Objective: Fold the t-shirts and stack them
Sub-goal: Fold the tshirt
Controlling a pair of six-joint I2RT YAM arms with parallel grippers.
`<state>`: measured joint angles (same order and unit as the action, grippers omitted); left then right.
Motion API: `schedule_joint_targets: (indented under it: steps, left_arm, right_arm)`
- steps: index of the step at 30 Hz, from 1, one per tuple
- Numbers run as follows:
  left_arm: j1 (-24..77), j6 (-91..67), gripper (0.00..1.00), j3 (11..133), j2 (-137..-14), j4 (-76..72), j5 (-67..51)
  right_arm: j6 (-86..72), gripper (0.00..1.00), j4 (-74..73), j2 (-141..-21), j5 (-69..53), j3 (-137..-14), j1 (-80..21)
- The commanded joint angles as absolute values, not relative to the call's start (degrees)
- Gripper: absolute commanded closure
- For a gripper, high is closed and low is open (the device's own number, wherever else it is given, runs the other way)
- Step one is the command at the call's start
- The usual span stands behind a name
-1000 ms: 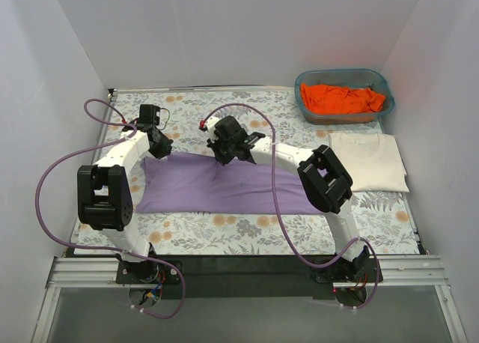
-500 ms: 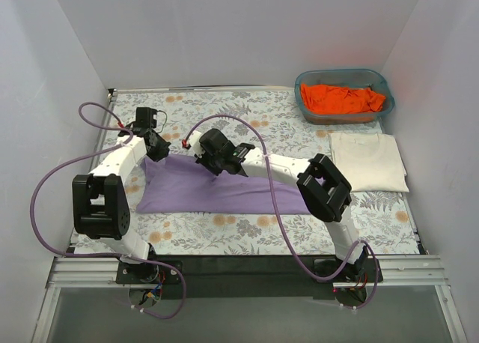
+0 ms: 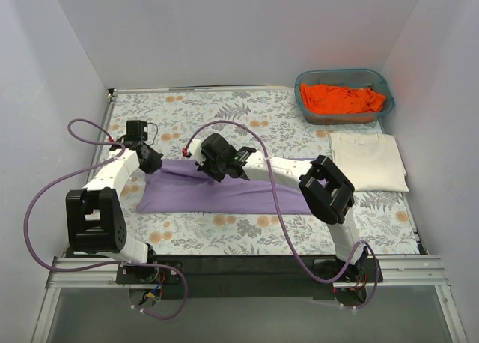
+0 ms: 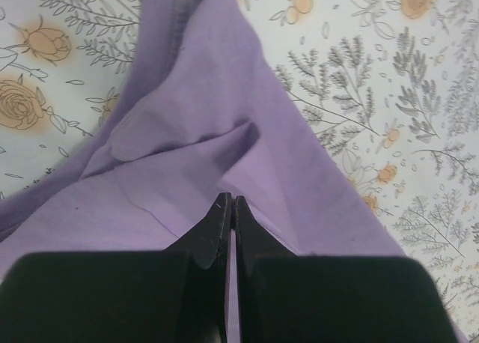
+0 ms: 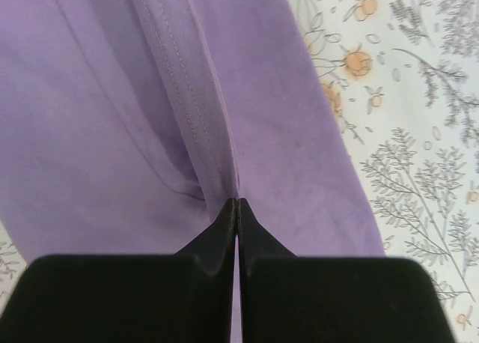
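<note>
The lavender-purple t-shirt (image 3: 232, 192) lies as a long flat band across the middle of the floral tablecloth. My left gripper (image 3: 153, 164) is at the band's far left corner, jaws shut on a pinch of purple cloth (image 4: 187, 133), with folds running into its tips (image 4: 230, 201). My right gripper (image 3: 212, 170) is at the band's far edge, shut on the stitched hem (image 5: 187, 81) that runs into its tips (image 5: 236, 203). The bright orange t-shirt (image 3: 341, 98) lies crumpled in the basket. The cream-white t-shirt (image 3: 368, 160) lies folded at the right.
The teal basket (image 3: 305, 79) stands at the far right corner. White walls close in the table on three sides. Purple cables (image 3: 45, 186) loop out from both arms over the table's left and middle. Floral tablecloth (image 3: 224, 231) shows in front of the shirt.
Both grippers have slid nearer, keeping hold of the purple shirt's far edge. The shirt's left end has stayed about where it was.
</note>
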<state>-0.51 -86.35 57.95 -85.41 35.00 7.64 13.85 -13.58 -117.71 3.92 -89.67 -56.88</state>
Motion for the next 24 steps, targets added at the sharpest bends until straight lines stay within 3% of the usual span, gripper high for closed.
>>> schedule_joint_targets:
  steps: [1, 6, 11, 12, 13, 18, 20, 24]
  left_arm:
    - [-2.3, -87.1, 1.0, 55.6, -83.3, 33.2, 7.3]
    - [-2.4, -87.4, 1.0, 51.5, -83.2, 30.0, 5.8]
    - [-2.5, -86.8, 1.0, 49.9, -82.9, 29.1, 5.3]
    - [-2.4, -86.8, 0.98, 49.8, -82.5, 29.1, 5.4]
    - [-2.4, -86.7, 0.86, 49.7, -82.2, 29.1, 5.4]
    - [-2.5, -85.0, 0.56, 51.1, -76.4, 30.8, 6.7]
    - [-2.4, -84.5, 0.48, 51.7, -74.5, 32.1, 7.1]
    - [-2.3, -84.3, 0.47, 53.1, -71.3, 33.5, 5.1]
  right_arm:
    - [13.9, 0.99, -14.9, -115.7, 0.4, -88.8, -57.4]
    - [13.2, 0.99, -15.6, -116.7, -4.5, -87.7, -57.3]
    - [12.1, 0.86, -16.7, -117.0, -8.2, -87.4, -57.3]
    - [12.0, 0.83, -17.0, -117.0, -8.6, -87.4, -57.3]
    - [11.6, 0.79, -17.6, -116.6, -9.5, -87.6, -57.3]
    - [9.2, 0.65, -19.4, -113.8, -12.1, -88.9, -57.3]
    - [8.5, 0.64, -19.4, -112.1, -13.4, -89.1, -57.3]
    - [6.8, 0.64, -19.3, -111.1, -12.7, -90.0, -56.8]
